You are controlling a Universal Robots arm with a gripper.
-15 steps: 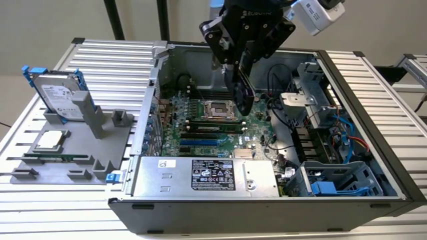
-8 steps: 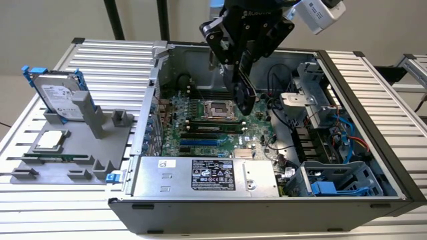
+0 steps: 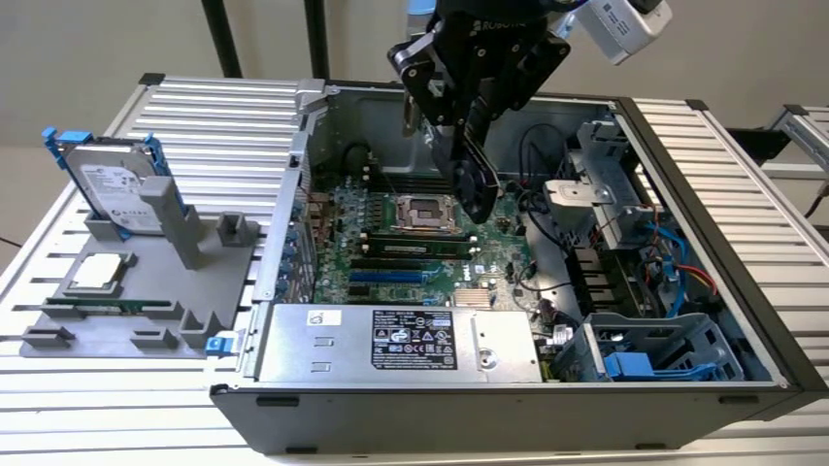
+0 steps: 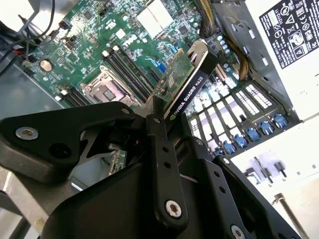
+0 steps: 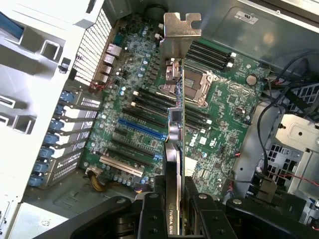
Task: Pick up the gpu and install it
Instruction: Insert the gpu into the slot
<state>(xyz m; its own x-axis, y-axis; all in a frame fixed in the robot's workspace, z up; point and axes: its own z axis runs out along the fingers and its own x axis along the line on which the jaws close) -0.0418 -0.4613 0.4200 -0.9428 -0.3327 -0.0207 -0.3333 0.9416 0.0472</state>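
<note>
The gpu (image 3: 477, 186) hangs in the air above the motherboard (image 3: 388, 254) inside the open computer case, with my gripper (image 3: 469, 146) shut on it. In the second wrist view the gpu (image 4: 188, 84) shows its green board on one face and its black cooler on the other, held by my gripper (image 4: 164, 119). In the first wrist view the gpu (image 5: 175, 127) is edge-on, its silver end bracket (image 5: 182, 31) pointing away from my gripper (image 5: 175, 199). It is over the processor socket (image 5: 192, 87), beside the blue expansion slot (image 5: 142, 130) and not seated in any slot.
The case walls (image 3: 706, 194) ring the motherboard, with a power supply (image 3: 388, 340) at the front and cables and drive cages (image 3: 647, 359) on the exterior view's right. A grey fixture (image 3: 143, 282) outside the case holds a hard drive (image 3: 115, 189) with a blue frame.
</note>
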